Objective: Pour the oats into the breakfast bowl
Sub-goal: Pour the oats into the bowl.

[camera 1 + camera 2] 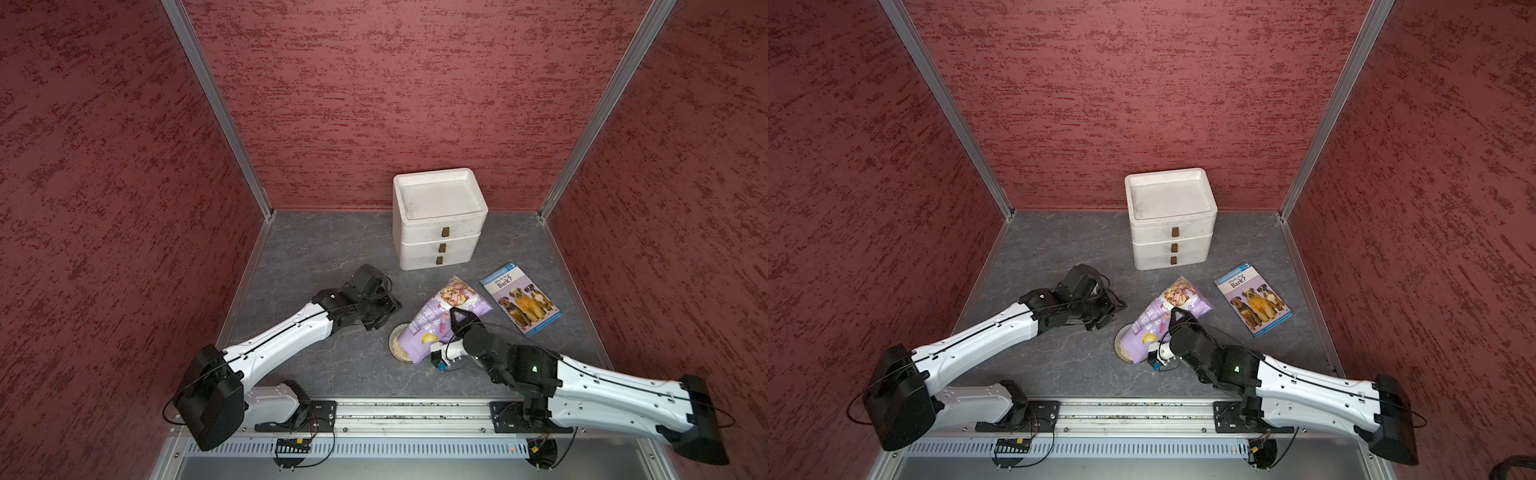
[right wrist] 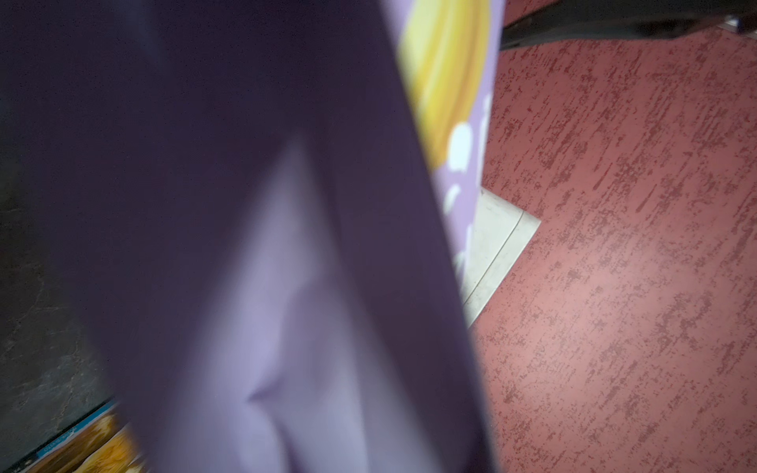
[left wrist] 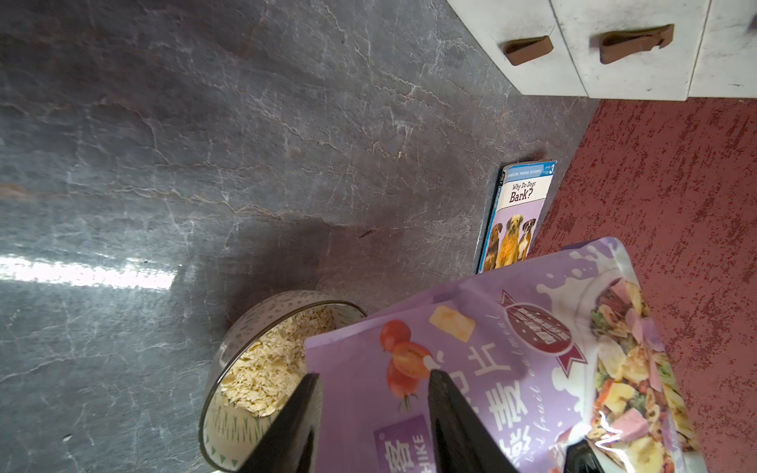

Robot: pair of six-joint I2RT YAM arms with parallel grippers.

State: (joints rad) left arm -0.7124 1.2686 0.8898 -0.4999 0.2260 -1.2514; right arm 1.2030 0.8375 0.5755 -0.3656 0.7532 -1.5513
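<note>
Black-fingered, the left gripper [image 1: 380, 316] stands with jaws apart, empty, near the round breakfast bowl [image 3: 245, 327]. Pale, flaky oats [image 3: 270, 368] heap inside it. The glossy lavender pouch [image 1: 432, 320] tilts with its lower end over the bowl, clamped by the right gripper [image 1: 457, 320]. A flat blue book [image 1: 521, 299] lies beyond.

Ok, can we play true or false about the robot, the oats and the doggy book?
1. The bowl already has oats in it. True.
2. The left gripper holds the pouch. False: the right gripper holds it, and the left gripper is open and empty.
3. The dog book stands upright. False: it lies flat on the table.
4. The pouch is tipped over the bowl. True.
</note>
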